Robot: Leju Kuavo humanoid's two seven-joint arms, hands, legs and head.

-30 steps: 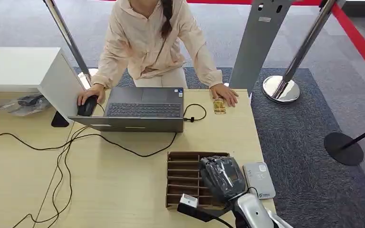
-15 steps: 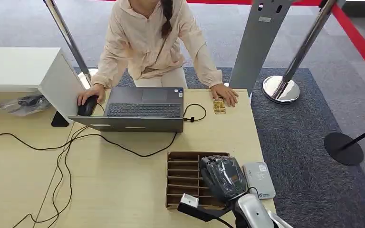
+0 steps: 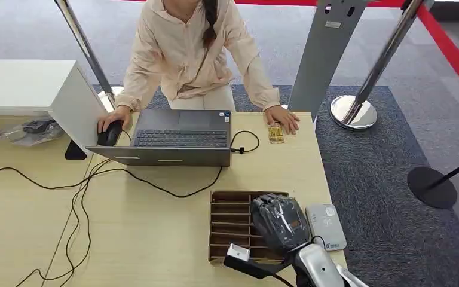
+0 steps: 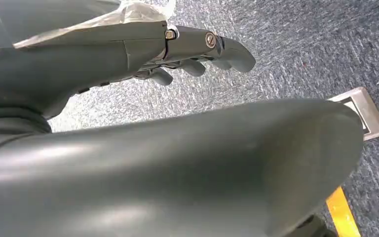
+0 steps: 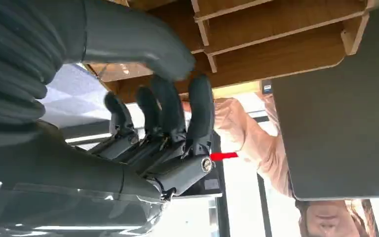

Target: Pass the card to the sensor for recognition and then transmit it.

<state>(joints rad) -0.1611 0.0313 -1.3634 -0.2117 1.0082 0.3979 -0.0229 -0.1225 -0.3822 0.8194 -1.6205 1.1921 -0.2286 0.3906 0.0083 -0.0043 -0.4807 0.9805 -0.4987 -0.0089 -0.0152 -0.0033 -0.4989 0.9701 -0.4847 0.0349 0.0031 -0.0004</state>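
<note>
Right hand (image 3: pixel 279 222), dark and film-wrapped, hovered over the slotted brown rack (image 3: pixel 230 222) on the pale wood worktop (image 3: pixel 155 233). Wrist view showed its fingers (image 5: pixel 200 111) spread, empty. Grey rounded sensor (image 3: pixel 326 226) lay just beside. Card couldn't be made out. Left hand (image 4: pixel 197 54) hung over grey carpet (image 4: pixel 301 49), fingers loosely curled, empty.

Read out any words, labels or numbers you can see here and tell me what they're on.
None can be read.
Sensor: a small mark and print, too small to read.
Laptop: a corner sticker and keys, too blurred.
Grey stand: a small label, unreadable.
</note>
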